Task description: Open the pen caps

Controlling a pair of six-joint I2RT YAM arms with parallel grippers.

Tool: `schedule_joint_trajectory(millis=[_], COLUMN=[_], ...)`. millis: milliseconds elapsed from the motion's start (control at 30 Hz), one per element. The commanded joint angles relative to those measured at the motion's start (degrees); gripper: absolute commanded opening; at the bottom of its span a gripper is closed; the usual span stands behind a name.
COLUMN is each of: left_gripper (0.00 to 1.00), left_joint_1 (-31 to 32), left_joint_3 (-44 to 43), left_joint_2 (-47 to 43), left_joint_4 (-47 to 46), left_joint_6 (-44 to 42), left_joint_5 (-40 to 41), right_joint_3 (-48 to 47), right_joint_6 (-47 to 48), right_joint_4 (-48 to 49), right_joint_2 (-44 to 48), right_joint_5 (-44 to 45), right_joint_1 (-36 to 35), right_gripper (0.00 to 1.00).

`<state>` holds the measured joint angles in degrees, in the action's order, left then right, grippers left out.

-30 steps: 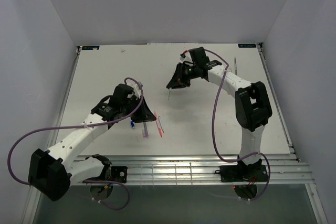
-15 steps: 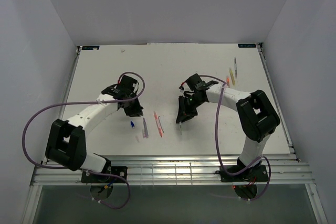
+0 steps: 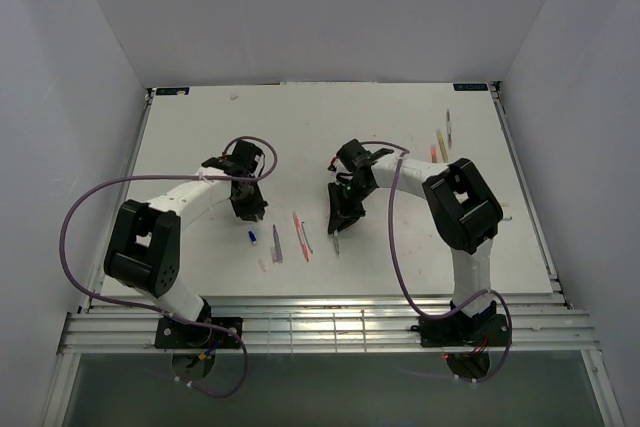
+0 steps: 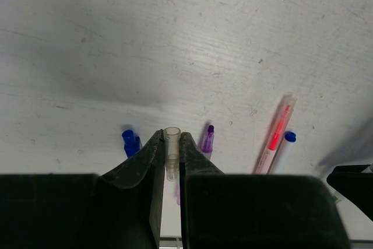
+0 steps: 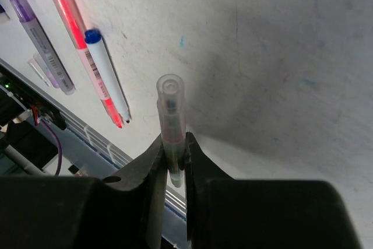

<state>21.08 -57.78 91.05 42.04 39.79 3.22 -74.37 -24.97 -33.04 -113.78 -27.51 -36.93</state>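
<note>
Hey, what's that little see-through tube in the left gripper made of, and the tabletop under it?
The clear cap in the left gripper: likely glossy transparent plastic; the white surface shows through its wall. The tabletop: white, matte, painted or laminated board, I cannot tell which; it shows scuffs, scratches and small specks.

On the scuffed white table (image 3: 200, 127) lie a blue cap (image 3: 253, 238), purple pen (image 3: 277, 244) and red pen (image 3: 298, 227), close together.
</note>
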Motion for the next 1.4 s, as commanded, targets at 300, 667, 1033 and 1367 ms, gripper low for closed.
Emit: schedule_joint_trajectory(millis=[300,667,1033,1367], left_gripper=[0.01,0.13,0.40,0.52], left_joint_1=[-1.6,-1.7,-1.7,-1.7], left_joint_3=[-5.0,-5.0,-5.3,-7.2], left_joint_2=[5.9,7.9,8.9,8.5], left_joint_4=[-0.5,0.4,1.7,2.9], left_joint_6=[-3.0,-3.1,-3.1,-3.6], left_joint_5=[2.7,3.1,4.7,5.8], right_joint_3=[-8.0,-8.4,-7.8,-8.2], right_joint_6=[2.7,2.1,1.4,1.4], right_joint_4=[-3.3,-2.7,-2.3,-2.6], right_joint_2=[-5.2,-6.2,-6.3,-5.9], right_joint_5=[2.4,3.2,3.9,3.3], right_joint_1=[-0.2,-0.3,-0.8,-1.0], right_gripper=[0.20,0.23,0.26,0.27])
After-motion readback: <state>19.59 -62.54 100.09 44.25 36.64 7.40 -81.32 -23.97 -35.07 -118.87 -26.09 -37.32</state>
